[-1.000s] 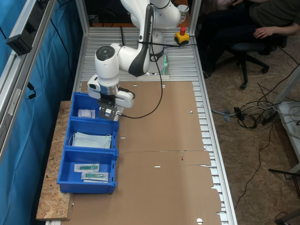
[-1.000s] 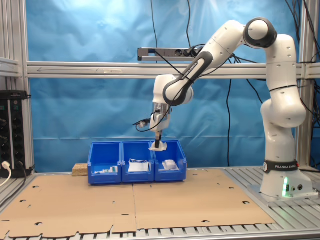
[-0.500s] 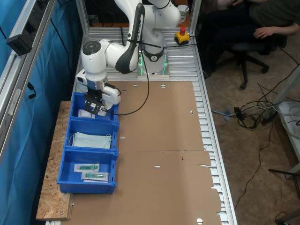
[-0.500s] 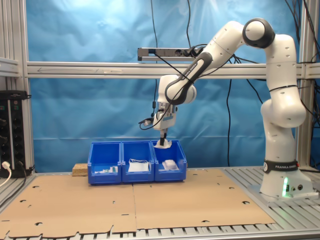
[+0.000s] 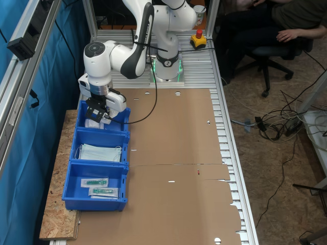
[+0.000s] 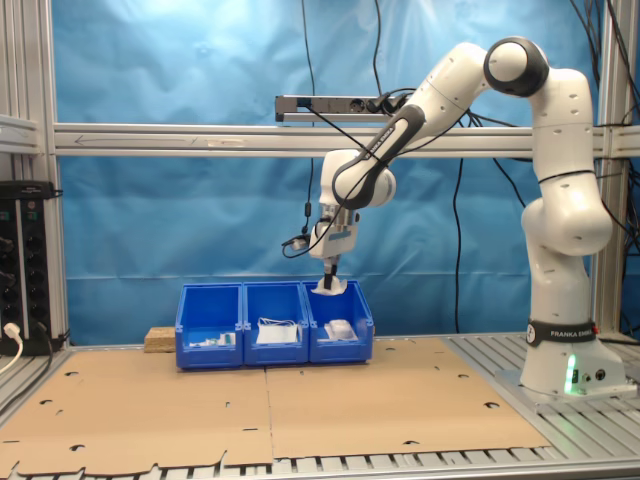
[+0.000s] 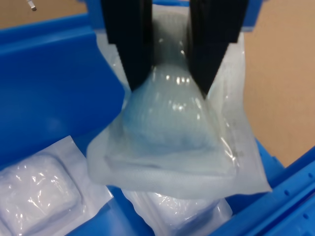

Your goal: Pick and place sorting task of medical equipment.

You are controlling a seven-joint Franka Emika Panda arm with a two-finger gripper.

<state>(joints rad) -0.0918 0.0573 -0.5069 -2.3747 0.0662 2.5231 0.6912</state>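
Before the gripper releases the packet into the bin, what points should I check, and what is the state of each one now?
1. Gripper shut on the held gauze packet: ok.
2. Packet hangs over the end blue bin, not the cardboard: ok.
3. That bin already holds like gauze packets, so the sort matches: ok.
4. Face masks lie in the middle bin, apart: ok.
5. Height above the bin contents: cannot tell.

Three bins [image 5: 97,163] stand in a row on the cardboard sheet [image 5: 179,153], the end bin [image 5: 102,116] lying nearest the robot base [image 5: 166,69]. Above that end bin the gripper [image 7: 170,81] holds a gauze packet [image 7: 172,137], with more packets [image 7: 37,184] lying in the bin beneath. The masks [image 5: 99,152] lie in the middle bin, and the instrument packets [image 5: 99,186] in the bin farthest from the base.
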